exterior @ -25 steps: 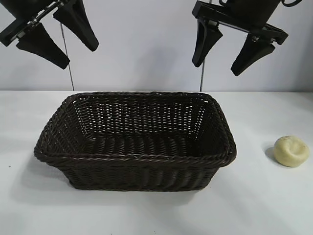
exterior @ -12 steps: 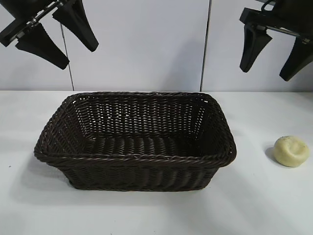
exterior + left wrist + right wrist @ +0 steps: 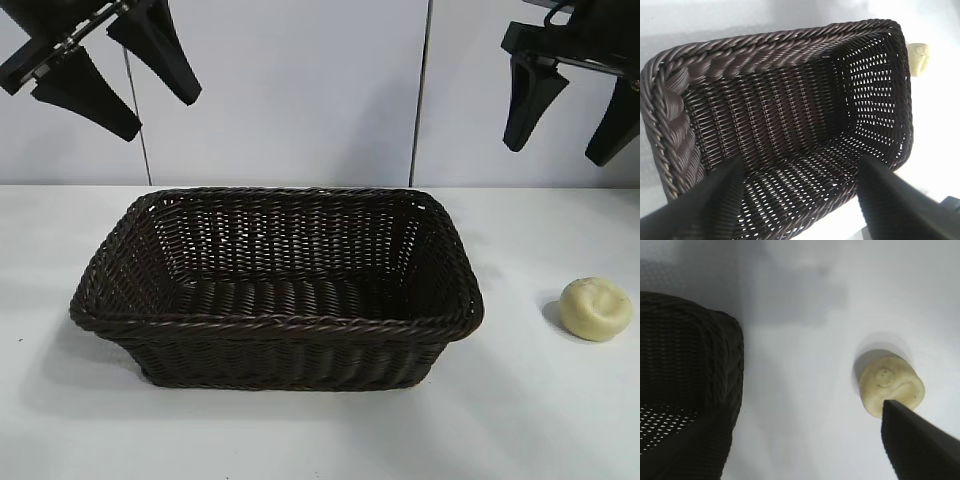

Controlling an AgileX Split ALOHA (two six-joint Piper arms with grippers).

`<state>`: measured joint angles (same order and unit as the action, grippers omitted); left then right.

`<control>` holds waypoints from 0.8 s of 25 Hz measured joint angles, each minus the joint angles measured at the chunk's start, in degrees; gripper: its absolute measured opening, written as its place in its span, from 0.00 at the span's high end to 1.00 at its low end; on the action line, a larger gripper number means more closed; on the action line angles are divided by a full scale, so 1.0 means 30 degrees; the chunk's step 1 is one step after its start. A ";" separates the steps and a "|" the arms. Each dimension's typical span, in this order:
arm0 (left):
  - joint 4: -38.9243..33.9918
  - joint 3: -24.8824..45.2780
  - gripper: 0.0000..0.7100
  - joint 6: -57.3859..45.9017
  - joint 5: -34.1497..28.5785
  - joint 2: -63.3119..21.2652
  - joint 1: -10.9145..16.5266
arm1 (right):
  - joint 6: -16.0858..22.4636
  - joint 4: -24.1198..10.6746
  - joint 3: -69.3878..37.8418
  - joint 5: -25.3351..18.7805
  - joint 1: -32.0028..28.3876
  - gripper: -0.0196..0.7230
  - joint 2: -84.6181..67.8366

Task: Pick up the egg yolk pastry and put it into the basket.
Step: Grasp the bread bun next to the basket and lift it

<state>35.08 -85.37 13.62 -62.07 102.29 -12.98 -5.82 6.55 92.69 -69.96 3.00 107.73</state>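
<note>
The egg yolk pastry (image 3: 596,308), a small pale yellow dome with a dented top, lies on the white table to the right of the basket (image 3: 275,325). The dark brown wicker basket stands mid-table with nothing in it. My right gripper (image 3: 557,153) hangs open and empty high above the table, above and slightly left of the pastry. In the right wrist view the pastry (image 3: 890,382) lies just beyond one fingertip of the right gripper (image 3: 800,412), with the basket's corner (image 3: 690,340) at the side. My left gripper (image 3: 158,113) is open, parked high over the basket's left end.
The left wrist view looks down into the basket (image 3: 740,52) between the open fingers of the left gripper (image 3: 800,165), and the pastry (image 3: 918,57) peeks past the far rim. A white wall stands behind the table (image 3: 540,420).
My right gripper has moved to the right, from above the basket's right end to above the gap between basket and pastry. The left arm, basket and pastry have not moved.
</note>
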 joint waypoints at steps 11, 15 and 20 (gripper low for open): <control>0.0000 0.0000 0.33 0.0000 0.0202 0.0000 0.0000 | 0.0895 -0.2569 -0.2929 0.1018 0.0000 0.18 0.1609; 0.0005 0.0000 0.33 0.0000 0.0235 0.0000 0.0000 | 0.1375 -0.3035 -0.2999 0.1890 0.0000 0.18 0.2616; 0.0005 0.0000 0.33 0.0000 0.0235 0.0000 0.0000 | 0.2307 -0.3323 -0.3002 0.3090 0.0000 0.18 0.3622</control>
<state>35.10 -85.37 13.62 -61.36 102.29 -12.98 1.11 -3.42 83.68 -60.69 3.00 118.59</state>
